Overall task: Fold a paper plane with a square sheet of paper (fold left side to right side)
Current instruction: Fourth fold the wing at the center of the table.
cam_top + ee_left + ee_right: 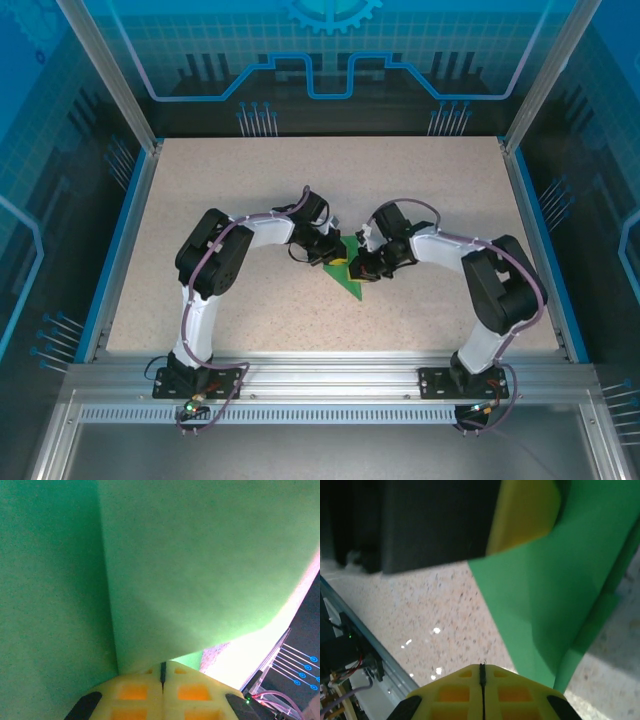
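Closed right pincer (481, 680) over speckled table (435, 610), near folded green paper (540, 595)

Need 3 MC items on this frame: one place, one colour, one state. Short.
1. Where on the table is the green paper?
A) at the far edge
B) mid-table, between the left tool and the right tool
C) at the near left corner

2. What colour are the right tool's fingers?
A) yellow
B) red
C) white

3. How do the right tool's jaws stand?
A) wide open
B) clamped on a pen
C) shut

Key:
1 B: the top view shows the paper lying between the two tool tips.
2 A: the right wrist view shows yellow fingers.
3 C: the fingers meet at a thin seam.
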You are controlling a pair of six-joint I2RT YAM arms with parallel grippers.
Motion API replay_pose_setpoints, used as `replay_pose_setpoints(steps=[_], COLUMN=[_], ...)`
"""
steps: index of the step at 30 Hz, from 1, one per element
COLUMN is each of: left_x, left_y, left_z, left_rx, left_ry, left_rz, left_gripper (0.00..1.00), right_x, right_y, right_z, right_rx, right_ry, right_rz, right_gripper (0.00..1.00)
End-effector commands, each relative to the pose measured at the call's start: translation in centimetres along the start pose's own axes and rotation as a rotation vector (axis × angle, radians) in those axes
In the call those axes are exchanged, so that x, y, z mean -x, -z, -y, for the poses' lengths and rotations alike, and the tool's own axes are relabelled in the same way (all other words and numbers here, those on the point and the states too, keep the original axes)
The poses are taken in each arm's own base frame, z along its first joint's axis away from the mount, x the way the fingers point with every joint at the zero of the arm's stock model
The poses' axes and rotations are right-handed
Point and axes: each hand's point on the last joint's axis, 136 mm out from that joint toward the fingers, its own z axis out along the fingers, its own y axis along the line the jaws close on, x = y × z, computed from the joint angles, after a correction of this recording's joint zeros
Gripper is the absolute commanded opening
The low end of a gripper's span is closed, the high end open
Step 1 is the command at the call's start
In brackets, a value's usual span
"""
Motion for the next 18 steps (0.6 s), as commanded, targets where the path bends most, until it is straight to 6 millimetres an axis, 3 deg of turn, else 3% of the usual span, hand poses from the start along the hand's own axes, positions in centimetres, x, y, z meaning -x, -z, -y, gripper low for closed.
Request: replay_pose_setpoints(steps=[1,10,18], left_x=[-0.4,-0.1,2.4], left_y=[-0.3,-0.2,1.1], left_z=[-4.2,-3.8,-3.5], left_rx=[0.13,0.124,0.099], left_ry=[0.082,0.069,0.034], left_rz=[0.009,0.016,0.077], left_gripper=[0.05,0.05,0.08], right_x=[1.5,-0.1,-2.4], right_y=[-0.8,-2.6,-2.9], right_z=[1.0,4.9,7.5], right_rx=[-0.041,-0.147,-0.191], right_ry=[-0.036,-0.117,-0.166], right_rz=[0.029,-0.031,-0.083], right_gripper=[0.06,0.05,0.03])
